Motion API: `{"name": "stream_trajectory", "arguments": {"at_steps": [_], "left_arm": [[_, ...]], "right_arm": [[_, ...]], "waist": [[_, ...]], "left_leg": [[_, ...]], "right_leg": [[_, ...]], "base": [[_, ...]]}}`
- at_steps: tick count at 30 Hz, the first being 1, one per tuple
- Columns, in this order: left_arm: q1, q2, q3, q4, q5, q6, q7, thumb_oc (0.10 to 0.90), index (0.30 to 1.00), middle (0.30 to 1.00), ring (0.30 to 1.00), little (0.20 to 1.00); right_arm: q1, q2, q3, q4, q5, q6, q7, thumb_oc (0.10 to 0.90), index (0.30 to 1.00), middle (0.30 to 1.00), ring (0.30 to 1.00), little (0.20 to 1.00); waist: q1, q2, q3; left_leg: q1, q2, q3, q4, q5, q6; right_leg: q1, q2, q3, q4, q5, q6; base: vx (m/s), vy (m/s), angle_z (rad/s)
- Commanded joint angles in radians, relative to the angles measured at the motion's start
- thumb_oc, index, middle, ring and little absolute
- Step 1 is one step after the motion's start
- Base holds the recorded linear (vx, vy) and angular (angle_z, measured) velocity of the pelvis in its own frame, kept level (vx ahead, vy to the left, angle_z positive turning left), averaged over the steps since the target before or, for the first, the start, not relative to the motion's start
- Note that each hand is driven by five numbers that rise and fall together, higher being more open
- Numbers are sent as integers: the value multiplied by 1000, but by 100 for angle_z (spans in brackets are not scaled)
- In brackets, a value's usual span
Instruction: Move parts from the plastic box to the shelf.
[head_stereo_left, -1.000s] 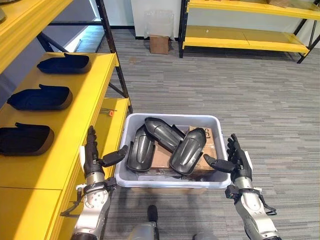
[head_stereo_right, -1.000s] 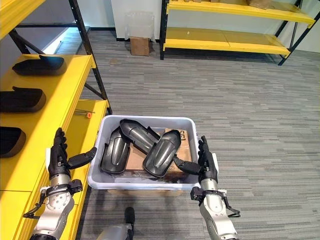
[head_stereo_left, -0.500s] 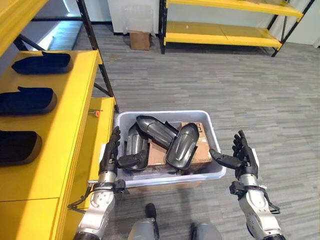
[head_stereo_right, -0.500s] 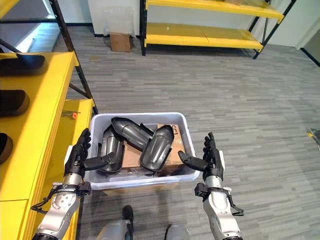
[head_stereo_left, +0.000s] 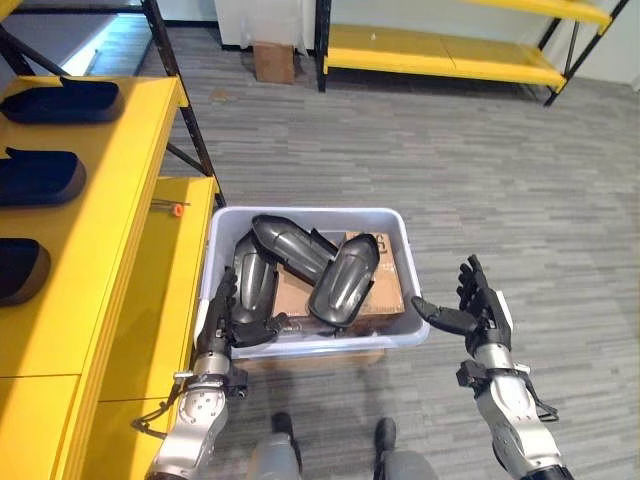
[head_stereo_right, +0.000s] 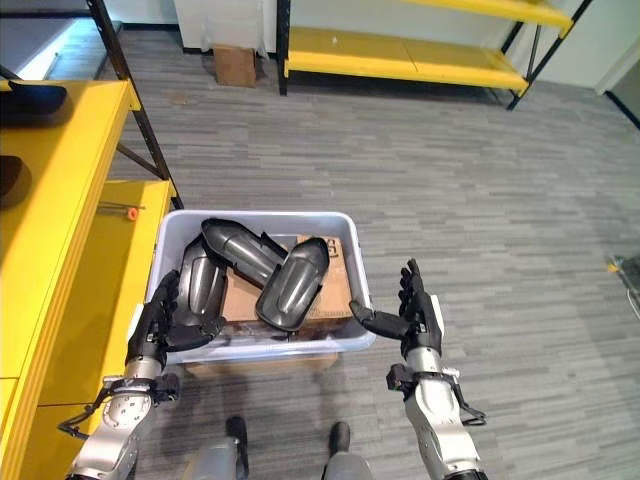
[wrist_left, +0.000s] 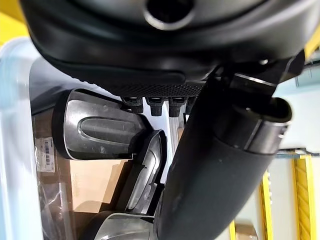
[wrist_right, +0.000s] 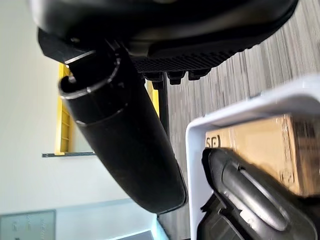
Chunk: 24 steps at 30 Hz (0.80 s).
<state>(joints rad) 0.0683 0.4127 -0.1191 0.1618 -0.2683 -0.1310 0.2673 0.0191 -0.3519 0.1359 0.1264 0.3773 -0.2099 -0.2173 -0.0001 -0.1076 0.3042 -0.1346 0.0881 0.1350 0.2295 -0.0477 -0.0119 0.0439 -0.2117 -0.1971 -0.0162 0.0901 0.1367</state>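
A white plastic box (head_stereo_left: 300, 346) stands on a cardboard box before me, beside the yellow shelf (head_stereo_left: 110, 260). In it lie three dark grey shell parts: one along the left wall (head_stereo_left: 250, 285), one across the middle (head_stereo_left: 290, 245), one leaning on a cardboard carton (head_stereo_left: 345, 282). My left hand (head_stereo_left: 225, 315) is open at the box's front left corner, fingers straight up the wall and thumb reaching over the rim toward the left part (wrist_left: 100, 132). Just off the front right corner is my right hand (head_stereo_left: 478, 312), open and apart from the box, its thumb pointing at the rim (wrist_right: 200, 150).
Three dark parts (head_stereo_left: 40, 175) lie in a row on the yellow shelf's upper board. A small orange thing (head_stereo_left: 176, 210) sits on its lower board beside the box. A second yellow rack (head_stereo_left: 450, 65) and a cardboard box (head_stereo_left: 272, 62) stand far across the grey floor.
The whole picture has shifted, so the camera moved. My left hand went from beside the shelf to the box's front left corner. My right hand came a little away from the right wall.
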Motion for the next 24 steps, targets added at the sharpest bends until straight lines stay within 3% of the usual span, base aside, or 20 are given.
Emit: {"name": "stream_trajectory", "arguments": {"at_steps": [1,7,9,12,18,24], "left_arm": [[-33,26,17,-103,-1,-95,-33,900,1000,1000,1000,1000],[-34,49,-2,-107,-2,-81,-63,900,1000,1000,1000,1000],[-49,68,-8,-101,-7,-72,-83,900,1000,1000,1000,1000],[-60,90,-15,-104,-11,-60,-88,900,1000,1000,1000,1000],[-86,137,-8,-118,-42,-40,-117,900,1000,1000,1000,1000],[-118,175,9,-139,-68,-68,-144,900,1000,1000,1000,1000]], "right_arm": [[-125,-100,-45,-119,-107,-118,-4,900,1000,1000,1000,1000],[-201,-187,-38,-158,-283,-128,-51,900,1000,1000,1000,1000],[-299,-242,-33,-156,-415,-121,-81,900,1000,1000,1000,1000],[-394,-293,-23,-162,-414,-89,-93,900,1000,1000,1000,1000],[-555,-388,5,-152,-541,-53,-67,900,1000,1000,1000,1000],[-664,-465,75,-110,-591,-57,-27,900,1000,1000,1000,1000]], "waist": [[19,35,-77],[43,26,-69],[62,17,-62],[81,6,-56],[118,-6,-35],[144,2,28]], "left_leg": [[165,37,-8,-187,-39,-1],[155,39,-31,-167,-45,-3],[138,42,-44,-144,-48,-6],[121,45,-57,-126,-50,-9],[54,37,-95,-78,-52,-16],[-47,26,-128,-33,-41,-22]], "right_leg": [[-27,13,-5,86,-100,9],[-23,17,-8,105,-110,7],[-24,19,-13,114,-112,7],[-21,24,-20,120,-117,4],[-27,34,-26,136,-136,-7],[-68,41,-25,160,-159,-22]], "base": [[78,-54,7],[76,-69,1],[84,-110,5],[81,-112,14],[39,-84,13],[-87,-58,11]]}}
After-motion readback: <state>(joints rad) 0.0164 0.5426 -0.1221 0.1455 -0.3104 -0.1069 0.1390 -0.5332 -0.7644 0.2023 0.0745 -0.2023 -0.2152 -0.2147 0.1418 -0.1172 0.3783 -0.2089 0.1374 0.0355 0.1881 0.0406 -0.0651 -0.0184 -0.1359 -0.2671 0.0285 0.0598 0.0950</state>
